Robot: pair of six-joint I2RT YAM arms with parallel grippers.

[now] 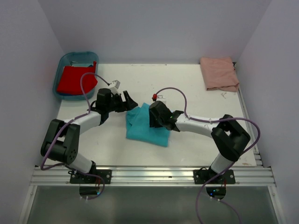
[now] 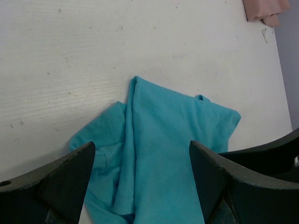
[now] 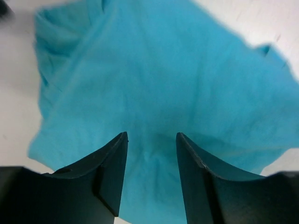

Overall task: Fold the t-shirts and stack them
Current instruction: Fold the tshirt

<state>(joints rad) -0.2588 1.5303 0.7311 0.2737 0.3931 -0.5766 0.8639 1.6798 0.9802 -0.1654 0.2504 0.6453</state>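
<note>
A turquoise t-shirt [image 1: 141, 129] lies roughly folded at the middle of the white table [image 1: 210, 144]. My right gripper [image 1: 151, 122] hovers low over its right half, jaws open, with only flat cloth [image 3: 154, 70] between the fingers [image 3: 151, 135]. Just off the shirt's upper left corner, my left gripper [image 1: 126, 101] is wide open and holds nothing; its wrist view looks down on the shirt [image 2: 168, 140] between the jaws [image 2: 142, 144]. A pale salmon-pink t-shirt [image 1: 219, 73] lies folded at the far right corner. A red t-shirt [image 1: 74, 79] sits in the blue tub.
The blue plastic tub [image 1: 63, 60] stands at the far left corner. White walls close in the table on three sides. The pink shirt's edge [image 2: 264, 9] shows at the top of the left wrist view.
</note>
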